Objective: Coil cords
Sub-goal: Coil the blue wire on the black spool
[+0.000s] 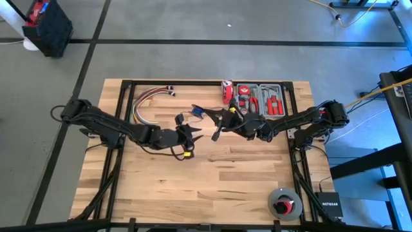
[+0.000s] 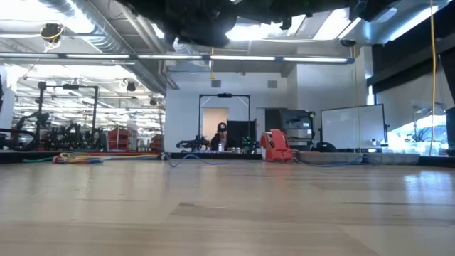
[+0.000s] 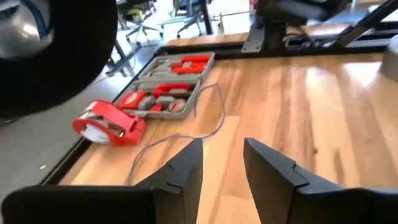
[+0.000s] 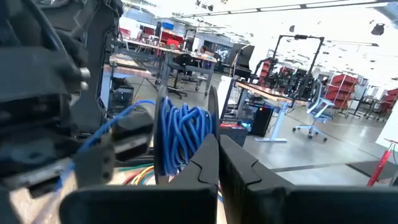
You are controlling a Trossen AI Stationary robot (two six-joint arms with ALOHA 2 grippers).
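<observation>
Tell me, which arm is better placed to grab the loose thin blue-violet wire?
Probably left: the left gripper is open and empty, the loose wire lying on the table just ahead. The right gripper is shut, a blue coil of cord beside its fingers.

Wooden table [image 1: 212, 187]; toolkit tray [image 1: 261, 100], wire bundle [image 1: 145, 103], tape roll [image 1: 284, 203].

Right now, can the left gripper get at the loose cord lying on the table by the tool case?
Probably yes. The left gripper is open, and the cord trails over bare wood just ahead of it, toward the tool case; nothing lies between.
</observation>
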